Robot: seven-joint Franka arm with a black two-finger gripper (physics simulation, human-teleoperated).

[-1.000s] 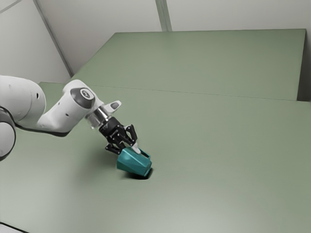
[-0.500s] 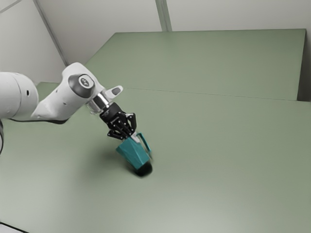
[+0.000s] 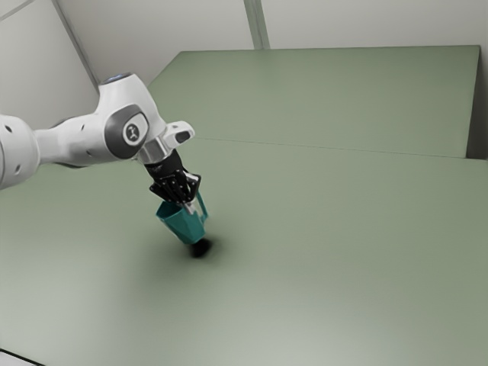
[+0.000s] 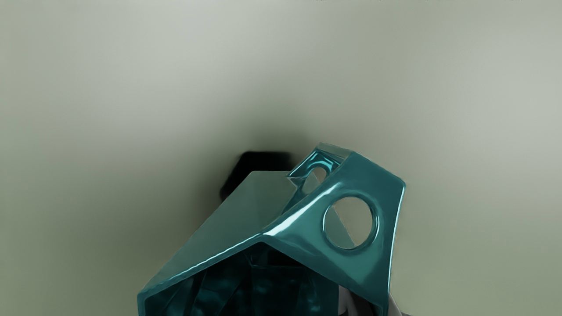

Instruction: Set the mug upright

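Observation:
Above the table, the teal mug (image 3: 181, 224) hangs tilted, its open rim toward the upper part of the exterior view's left and its base pointing down toward the exterior view's right. My gripper (image 3: 192, 207) is shut on it at the handle side. The wrist view has the faceted mug (image 4: 232, 208) with its dark inside facing the camera and its handle, pierced by round holes, beside the body. Portions of the gripper (image 4: 369, 306) show at the handle; the mug hides much of the fingers.
The green tabletop (image 3: 328, 252) stretches around the mug, with a dark shadow (image 3: 200, 248) below the base. A raised-looking green panel (image 3: 320, 95) lies beyond a thin seam, in front of pale walls.
The mug has risen from the table and shifted toward the exterior view's left with my gripper. It has turned from lying on its side to a steeper tilt, rim higher than base.

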